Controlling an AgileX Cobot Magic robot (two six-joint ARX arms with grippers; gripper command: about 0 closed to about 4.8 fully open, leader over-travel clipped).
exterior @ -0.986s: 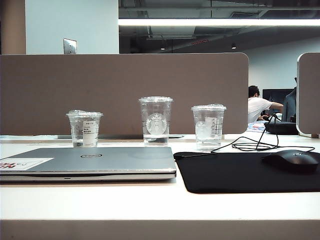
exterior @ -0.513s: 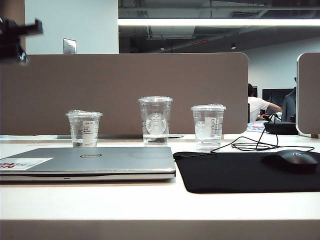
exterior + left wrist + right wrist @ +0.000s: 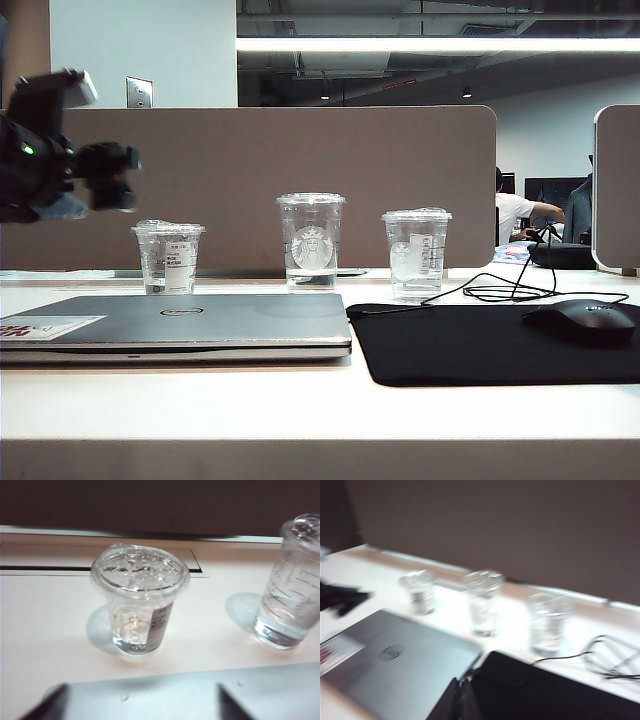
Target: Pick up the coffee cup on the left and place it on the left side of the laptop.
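The coffee cup (image 3: 168, 258), short and clear with a white label and a domed lid, stands on the table behind the laptop (image 3: 180, 322), near its left part. My left gripper (image 3: 122, 177) hovers in the air above and left of the cup. In the left wrist view the gripper (image 3: 141, 705) is open over the laptop lid (image 3: 200, 692), its dark fingertips (image 3: 50, 704) wide apart and empty, with the cup (image 3: 140, 605) ahead of it. My right gripper (image 3: 460, 700) is shut and empty, above the seam between the laptop (image 3: 405, 665) and the mouse pad (image 3: 545, 690).
A taller Starbucks cup (image 3: 312, 240) and a mid-height clear cup (image 3: 417, 253) stand in the same row. A black mouse pad (image 3: 480, 345) with a mouse (image 3: 585, 320) and its cable (image 3: 500, 290) lies to the right. A brown partition (image 3: 300, 180) closes the back.
The left arm has come into the exterior view from the upper left and moved down and right toward the coffee cup. The cups and the laptop have not moved.
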